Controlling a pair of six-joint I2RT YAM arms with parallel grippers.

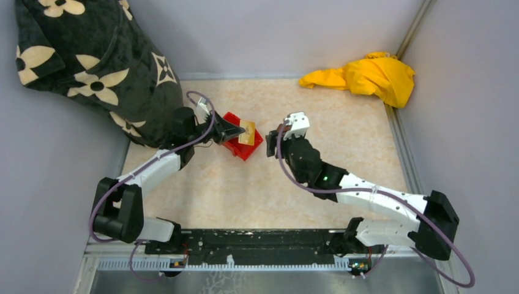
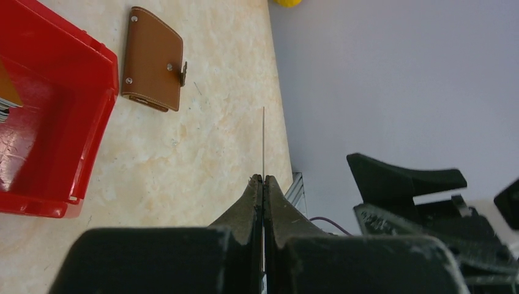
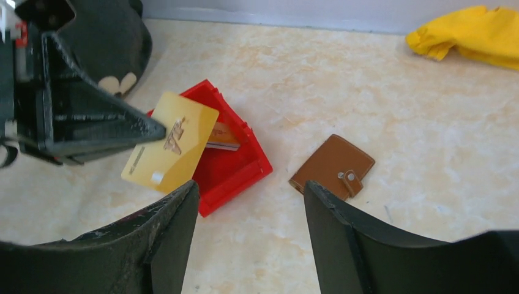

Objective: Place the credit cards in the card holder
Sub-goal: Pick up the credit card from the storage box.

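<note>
From above, my left gripper (image 1: pixel 235 131) is pinched shut on a gold card (image 1: pixel 247 133), a thin stiff rectangle held over the red bin (image 1: pixel 243 152), a small hard-plastic box with straight walls. My right gripper (image 1: pixel 278 136) hangs near it with its jaws spread wide, holding nothing. The tabletop (image 1: pixel 245 196) is pale, marbled beige. A crumpled yellow cloth (image 1: pixel 367 76) lies at the far right corner. Soft black fabric (image 1: pixel 92 61) with cream flower shapes bulks at the far left.

From my left wrist, my two dark fingers (image 2: pixel 245 208) meet flat with the card edge-on between them, a hairline rising from the tips. The card holder (image 2: pixel 153 58) lies closed on the tabletop near the bin's wall, not touching it. It is smooth, brown and leather-like, with rounded corners, pale stitching, metal studs and a small snap tab.

From my right wrist, my matte black fingers (image 3: pixel 171 233) stand well apart, and the card holder lies flat beyond their tips. The gold card is glossy and tilted, with print on its face. A second card (image 3: pixel 221 138) lies inside the bin.
</note>
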